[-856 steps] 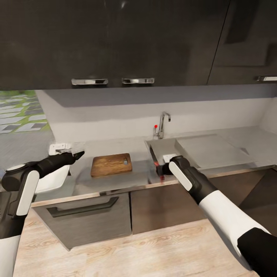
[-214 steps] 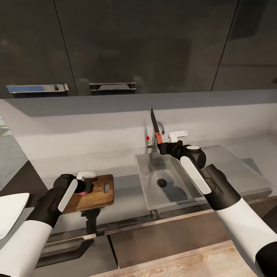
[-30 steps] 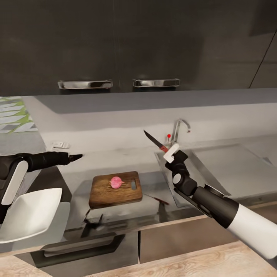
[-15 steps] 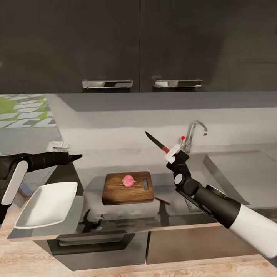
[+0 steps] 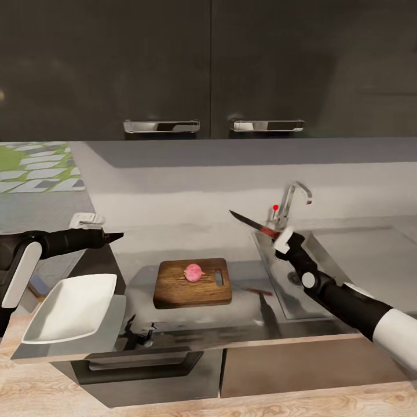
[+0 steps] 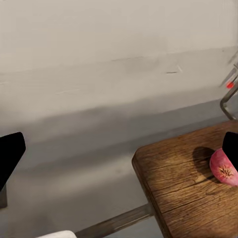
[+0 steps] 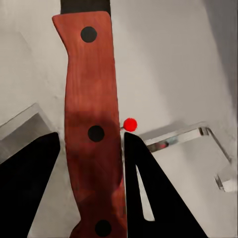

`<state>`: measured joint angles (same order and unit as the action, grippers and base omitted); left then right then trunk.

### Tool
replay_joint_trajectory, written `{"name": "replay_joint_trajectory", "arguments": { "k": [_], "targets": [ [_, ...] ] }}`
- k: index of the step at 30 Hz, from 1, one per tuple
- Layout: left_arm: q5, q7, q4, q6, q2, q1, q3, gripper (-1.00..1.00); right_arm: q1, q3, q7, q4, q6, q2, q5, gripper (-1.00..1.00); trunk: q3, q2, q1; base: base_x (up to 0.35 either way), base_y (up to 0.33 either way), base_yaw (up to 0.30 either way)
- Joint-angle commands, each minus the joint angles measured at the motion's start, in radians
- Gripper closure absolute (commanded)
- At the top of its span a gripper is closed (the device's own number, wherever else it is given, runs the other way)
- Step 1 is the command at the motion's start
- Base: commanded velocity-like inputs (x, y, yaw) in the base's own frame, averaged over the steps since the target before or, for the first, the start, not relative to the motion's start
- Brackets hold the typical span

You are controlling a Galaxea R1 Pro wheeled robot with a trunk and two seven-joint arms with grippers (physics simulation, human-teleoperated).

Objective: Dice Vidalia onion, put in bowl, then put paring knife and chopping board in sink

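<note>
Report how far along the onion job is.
Done: the onion is out of the sink and lies whole on the chopping board. In hand: the right hand grips the paring knife, off to the board's side. Left: dicing, filling the bowl, then putting knife and board in the sink.

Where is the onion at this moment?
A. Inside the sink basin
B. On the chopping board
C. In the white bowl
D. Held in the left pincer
B. In the head view the pink onion lies on top of the brown chopping board, apart from the white bowl and the sink; the left pincer is off to the side and holds nothing.
</note>
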<state>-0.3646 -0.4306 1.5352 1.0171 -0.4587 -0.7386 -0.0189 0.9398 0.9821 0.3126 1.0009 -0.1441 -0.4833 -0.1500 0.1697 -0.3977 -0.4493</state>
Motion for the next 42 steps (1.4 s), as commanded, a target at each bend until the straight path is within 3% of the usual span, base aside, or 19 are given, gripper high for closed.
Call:
{"name": "replay_joint_trajectory", "arguments": {
  "k": [1,5,7,10,11,13,17,19,21,22,24,26,27,28,29,33,38,42],
  "targets": [
    [0.006,-0.008,0.0,0.005,0.0,-0.001,-0.001,-1.0,0.002,-0.011,0.027,-0.006,0.015,-0.001,-0.022,1.0,0.002,-0.002,-0.001,0.0,0.0,0.0],
    [0.006,-0.008,0.0,0.005,0.0,-0.001,-0.001,-1.0,0.002,-0.031,0.117,-0.004,0.049,0.001,-0.038,1.0,0.002,-0.002,-0.001,0.0,0.0,0.0],
    [0.006,-0.008,0.0,0.005,0.0,-0.001,-0.001,-1.0,0.002,-0.02,0.166,0.002,0.052,0.001,-0.04,1.0,0.002,-0.002,-0.001,0.0,0.0,0.0],
    [0.006,-0.008,0.0,0.005,0.0,-0.001,-0.001,-1.0,0.002,0.035,0.255,0.004,0.053,0.002,-0.044,1.0,0.002,-0.002,-0.001,0.0,0.0,0.0],
    [0.006,-0.008,0.0,0.005,0.0,-0.001,-0.001,-1.0,0.002,0.076,0.359,0.005,0.052,0.005,-0.046,1.0,0.002,-0.002,-0.001,0.0,0.0,0.0],
    [0.006,-0.008,0.0,0.005,0.0,-0.001,-0.001,-1.0,0.002,0.122,0.501,0.005,0.052,0.011,-0.046,1.0,0.002,-0.002,-0.001,0.0,0.0,0.0],
    [0.006,-0.008,0.0,0.005,0.0,-0.001,-0.001,-1.0,0.002,0.196,0.703,0.005,0.052,0.016,-0.044,1.0,0.002,-0.002,-0.001,0.0,0.0,0.0],
    [0.006,-0.008,0.0,0.005,0.0,-0.001,-0.001,-1.0,0.002,0.236,0.77,0.005,0.055,0.016,-0.044,1.0,0.002,-0.002,-0.001,0.0,0.0,0.0],
    [0.006,-0.008,0.0,0.005,0.0,-0.001,-0.001,-1.0,0.002,0.272,0.785,0.004,0.057,0.014,-0.044,1.0,0.002,-0.002,-0.001,0.0,0.0,0.0],
    [0.006,-0.008,0.0,0.005,0.0,-0.002,-0.001,-1.0,0.002,0.284,0.768,0.004,0.057,0.013,-0.044,1.0,0.002,-0.002,-0.001,0.0,0.0,0.0],
    [0.006,-0.008,0.0,0.005,0.0,-0.001,-0.001,-1.0,0.002,0.294,0.671,0.004,0.057,0.012,-0.044,1.0,0.002,-0.002,-0.001,0.0,0.0,0.0],
    [0.006,-0.008,0.0,0.005,0.0,-0.001,-0.001,-1.0,0.002,0.288,0.476,0.005,0.055,0.011,-0.046,1.0,0.002,-0.002,-0.001,0.0,0.0,0.0],
    [0.006,-0.008,0.0,0.005,0.0,-0.001,-0.001,-1.0,0.002,0.282,0.432,0.005,0.055,0.011,-0.047,1.0,0.002,-0.002,-0.001,0.0,0.0,0.0],
    [0.006,-0.008,0.0,0.005,0.0,-0.002,-0.001,-1.0,0.002,0.251,0.318,0.005,0.054,0.011,-0.048,1.0,0.002,-0.002,-0.001,0.0,0.0,0.0],
    [0.006,-0.008,0.0,0.005,0.0,-0.001,-0.001,-1.0,0.002,0.223,0.252,0.005,0.054,0.011,-0.048,1.0,0.002,-0.002,-0.001,0.0,0.0,0.0],
    [0.006,-0.008,0.0,0.005,0.0,-0.001,-0.001,-1.0,0.002,0.157,0.063,0.007,0.053,0.011,-0.049,1.0,0.002,-0.002,-0.001,0.0,0.0,0.0],
    [0.006,-0.008,0.0,0.005,0.001,-0.002,-0.001,-1.0,0.002,0.139,-0.038,0.008,0.049,0.011,-0.05,1.0,0.002,-0.002,-0.001,0.0,0.0,0.0],
    [0.006,-0.008,0.0,0.005,0.001,-0.002,-0.001,-1.0,0.002,0.138,-0.062,0.009,-0.013,0.011,-0.095,1.0,0.002,-0.002,-0.001,0.0,0.0,0.0]
  ]
}}
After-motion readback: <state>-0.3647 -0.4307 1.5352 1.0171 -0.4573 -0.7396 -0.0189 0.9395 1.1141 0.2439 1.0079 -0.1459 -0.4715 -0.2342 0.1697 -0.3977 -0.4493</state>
